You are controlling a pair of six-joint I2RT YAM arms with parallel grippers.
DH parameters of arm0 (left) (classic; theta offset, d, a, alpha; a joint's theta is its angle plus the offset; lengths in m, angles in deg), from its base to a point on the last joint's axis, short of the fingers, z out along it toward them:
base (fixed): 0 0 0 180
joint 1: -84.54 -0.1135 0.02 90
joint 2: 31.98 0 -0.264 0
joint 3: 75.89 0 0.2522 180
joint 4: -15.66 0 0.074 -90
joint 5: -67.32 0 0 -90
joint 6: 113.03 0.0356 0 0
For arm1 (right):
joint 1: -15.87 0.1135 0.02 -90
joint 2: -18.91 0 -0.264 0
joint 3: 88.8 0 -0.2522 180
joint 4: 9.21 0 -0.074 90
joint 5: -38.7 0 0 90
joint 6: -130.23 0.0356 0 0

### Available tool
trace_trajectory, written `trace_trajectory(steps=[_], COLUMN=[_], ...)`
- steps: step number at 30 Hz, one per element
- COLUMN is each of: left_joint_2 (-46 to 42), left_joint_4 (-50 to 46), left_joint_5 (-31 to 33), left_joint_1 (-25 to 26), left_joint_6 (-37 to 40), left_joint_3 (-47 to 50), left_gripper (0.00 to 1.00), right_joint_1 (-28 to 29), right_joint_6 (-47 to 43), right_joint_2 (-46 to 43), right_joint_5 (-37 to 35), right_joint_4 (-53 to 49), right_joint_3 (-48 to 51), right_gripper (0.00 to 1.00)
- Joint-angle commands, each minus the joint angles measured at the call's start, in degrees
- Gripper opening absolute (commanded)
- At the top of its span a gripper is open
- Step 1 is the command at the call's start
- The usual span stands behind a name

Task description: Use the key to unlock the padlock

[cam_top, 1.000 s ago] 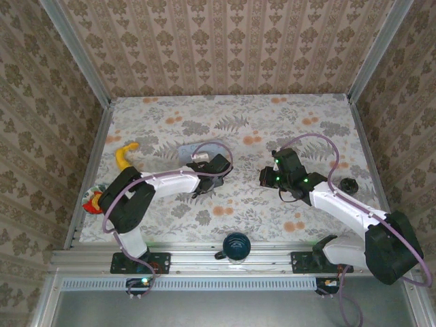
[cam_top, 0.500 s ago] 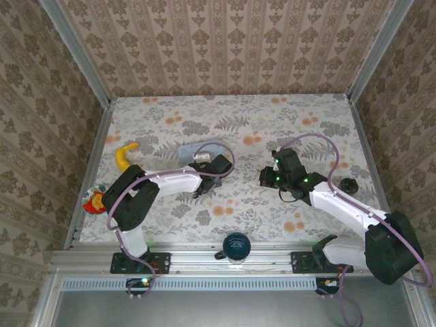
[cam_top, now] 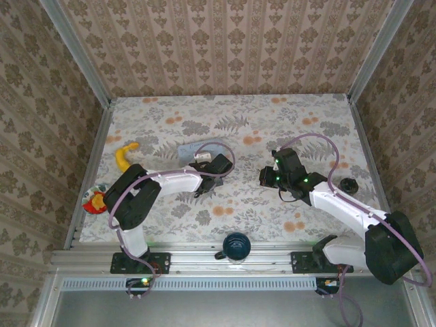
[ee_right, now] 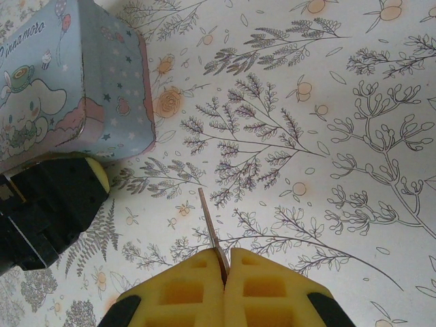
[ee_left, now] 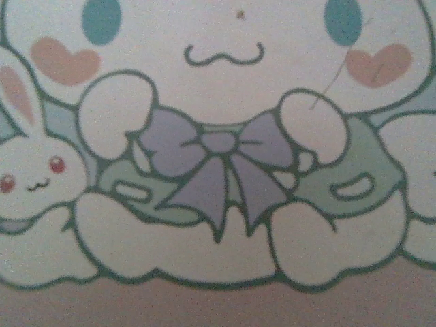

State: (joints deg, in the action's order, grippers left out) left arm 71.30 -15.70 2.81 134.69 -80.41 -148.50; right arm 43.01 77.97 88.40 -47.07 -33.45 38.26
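Showing the key-to-lock relation. The right end effector, pads pressed together on the key, aims the thin blade toward the tin, with bare counter between. The small dark object read as the padlock lies far to the right of the tin, beyond the right end effector and beside that arm's forearm, close to the counter's right edge; its long axis is too small to tell. The right arm is much the nearer. The left end effector sits at the tin's right end; it is open, but how far, and whether it is moving, cannot be told. Reaching the lock likely means turning the blade away from the tin, with little margin at that edge.
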Motion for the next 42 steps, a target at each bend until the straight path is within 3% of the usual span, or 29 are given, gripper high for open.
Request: trace_trajectory(steps=[1,6,16,29,38,42], left_joint_2=[1.04,1.04,1.65,5.76,7.55,7.59], left_joint_4=[0.3,0.84,2.49,-0.16,2.61,3.53], left_joint_5=[0.09,0.16,-5.41,-25.2,-29.39,-29.12], left_joint_1=[-0.35,-0.42,0.03,0.49,-0.73,-1.2], left_joint_6=[0.15,0.51,0.61,-6.88,-13.9,-14.21], left_joint_3=[0.49,0.49,-0.35,-10.94,-10.64,-10.32], left_gripper=[0.41,0.31,0.25,0.25,0.25,0.34], right_joint_1=[-0.33,-0.32,-0.28,0.43,4.1,4.51], right_joint_6=[0.14,0.14,0.27,3.86,6.56,6.51], right_joint_2=[-0.41,-0.42,0.07,4.2,12.5,13.25], right_joint_5=[-1.14,-1.15,0.14,8.14,8.22,7.24], right_joint_4=[0.36,0.44,3.65,19.33,32.79,32.8], right_joint_3=[0.16,0.32,3.69,11.33,13.6,13.21], right_gripper=[0.0,0.0,0.0,0.0,0.0,0.0])
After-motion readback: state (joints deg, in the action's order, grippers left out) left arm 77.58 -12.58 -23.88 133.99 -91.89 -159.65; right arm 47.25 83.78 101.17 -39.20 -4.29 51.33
